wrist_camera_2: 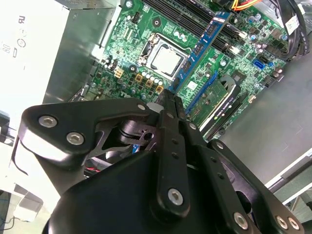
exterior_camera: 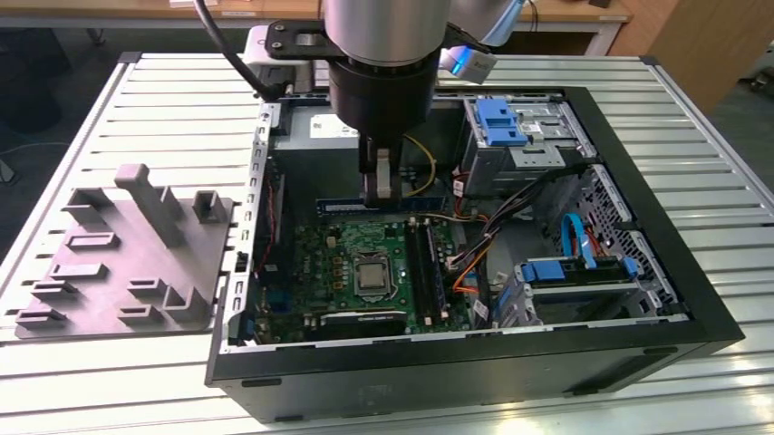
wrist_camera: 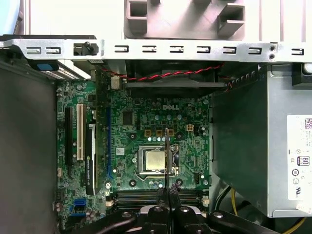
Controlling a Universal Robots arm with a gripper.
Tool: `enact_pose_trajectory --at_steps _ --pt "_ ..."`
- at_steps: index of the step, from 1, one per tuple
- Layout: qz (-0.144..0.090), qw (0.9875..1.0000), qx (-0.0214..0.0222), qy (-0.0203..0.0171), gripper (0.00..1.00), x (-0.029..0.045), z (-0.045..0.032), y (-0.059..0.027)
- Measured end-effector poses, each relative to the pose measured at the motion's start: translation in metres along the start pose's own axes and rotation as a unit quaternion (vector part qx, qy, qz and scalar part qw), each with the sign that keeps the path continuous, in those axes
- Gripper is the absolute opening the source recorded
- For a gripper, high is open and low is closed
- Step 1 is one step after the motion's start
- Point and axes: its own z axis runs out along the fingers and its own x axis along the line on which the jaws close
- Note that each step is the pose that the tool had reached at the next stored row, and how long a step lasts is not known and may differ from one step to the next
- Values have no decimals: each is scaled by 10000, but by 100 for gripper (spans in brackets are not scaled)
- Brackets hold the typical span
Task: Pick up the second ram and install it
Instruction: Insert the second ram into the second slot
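Note:
My gripper (exterior_camera: 381, 194) reaches down into the open computer case and is shut on the second ram (exterior_camera: 344, 206), a long, thin, dark blue stick held level above the motherboard (exterior_camera: 326, 263). In the second wrist view the ram (wrist_camera_2: 202, 46) sticks out from the closed fingertips of the gripper (wrist_camera_2: 171, 95) beside the processor socket (wrist_camera_2: 165, 59). The first wrist view has the ram (wrist_camera: 167, 156) edge-on as a thin line above the gripper (wrist_camera: 168, 193). It lies crosswise to the long black memory slots (exterior_camera: 423, 258).
A grey fixture block (exterior_camera: 121, 254) sits on the slatted table at the exterior view's left. Inside the case are the power supply (wrist_camera: 287, 146), blue drive brackets (exterior_camera: 502, 122), bundles of cables (exterior_camera: 484, 245) and the case walls (exterior_camera: 484, 362).

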Motion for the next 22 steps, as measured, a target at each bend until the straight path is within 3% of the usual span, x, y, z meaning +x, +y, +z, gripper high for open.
enact_pose_trajectory --at_steps 6,11,16,22 --pt "345 9994 17 -3 12 0 4 0" --pt "790 9969 39 -8 12 0 9 0" --pt "1238 9923 60 -12 12 1 14 0" --pt "1779 9840 87 -18 12 1 19 0"
